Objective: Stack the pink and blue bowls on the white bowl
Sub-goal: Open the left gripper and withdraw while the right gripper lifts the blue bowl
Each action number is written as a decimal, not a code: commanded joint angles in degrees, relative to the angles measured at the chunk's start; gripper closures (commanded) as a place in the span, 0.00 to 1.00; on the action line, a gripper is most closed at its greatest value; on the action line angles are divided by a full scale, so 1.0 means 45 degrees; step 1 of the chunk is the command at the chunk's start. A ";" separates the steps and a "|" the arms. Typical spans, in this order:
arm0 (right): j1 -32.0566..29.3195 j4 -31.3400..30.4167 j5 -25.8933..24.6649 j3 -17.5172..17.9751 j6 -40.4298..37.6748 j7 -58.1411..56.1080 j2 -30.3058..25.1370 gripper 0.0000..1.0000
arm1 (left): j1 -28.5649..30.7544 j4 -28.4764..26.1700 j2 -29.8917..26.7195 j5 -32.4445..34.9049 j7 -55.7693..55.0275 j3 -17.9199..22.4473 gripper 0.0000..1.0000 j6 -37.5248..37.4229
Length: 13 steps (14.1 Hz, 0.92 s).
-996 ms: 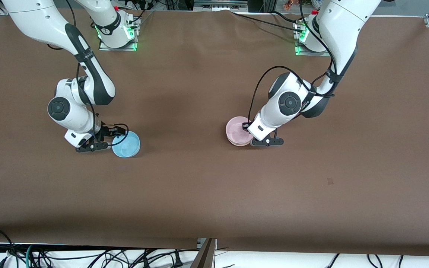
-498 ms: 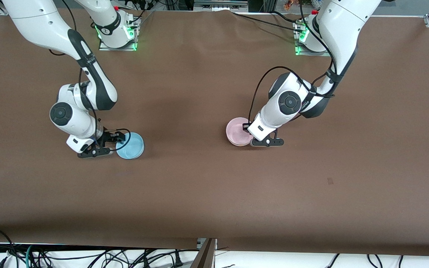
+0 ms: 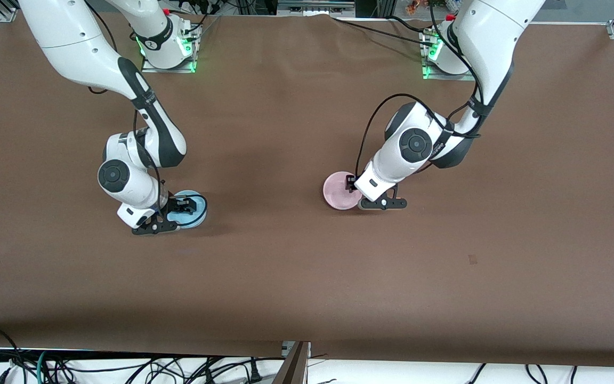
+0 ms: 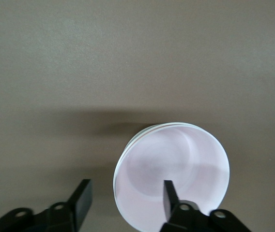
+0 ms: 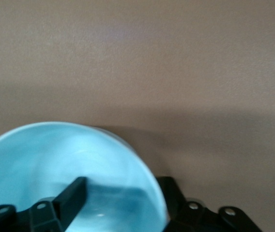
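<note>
From the front we see the round pale pink bowl (image 3: 341,190) nested in the white bowl (image 4: 138,137) on the matte brown table (image 3: 296,266), the left gripper (image 3: 373,204) beside it.

Left wrist: its fingers stand apart, gripping nothing.

Right wrist: the right gripper (image 5: 123,200) straddles the glossy blue bowl (image 5: 65,164) rim, not yet closed.

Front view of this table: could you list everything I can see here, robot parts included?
table: one, brown, under everything.
pink bowl: one, pale pink, mid-table, nested in another bowl.
white bowl: one, beneath the pink bowl, only a thin rim edge showing.
blue bowl: one, sky blue, on the table toward the right arm's end.
cables: several, black, along the table edge nearest the front camera.
arms: two, white and black, bases along the top.
left gripper: black, open, fingers astride the pink bowl's rim.
right gripper: black, open, fingers astride the blue bowl's rim.
</note>
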 commanded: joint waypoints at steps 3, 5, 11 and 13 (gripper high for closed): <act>0.0057 0.0227 -0.0010 0.0002 -0.0204 0.0752 0.0056 1.00 | 0.0293 -0.0060 -0.2023 0.0222 -0.0163 0.0204 0.00 -0.2284; 0.0096 0.0227 -0.0010 0.0002 -0.0594 0.0772 -0.0178 1.00 | 0.0683 0.0426 -0.2552 0.0222 -0.0066 0.0204 0.00 -0.3687; 0.0524 0.1668 -0.0010 0.0022 -0.3344 0.1510 -0.0706 1.00 | 0.2907 0.2886 -0.4017 0.0222 0.3424 0.0204 0.00 -0.8375; 0.0954 0.2159 -0.0010 0.0022 -0.3799 0.2486 -0.0706 1.00 | 0.3398 0.4075 -0.4097 0.0222 0.5297 0.0223 0.00 -1.0053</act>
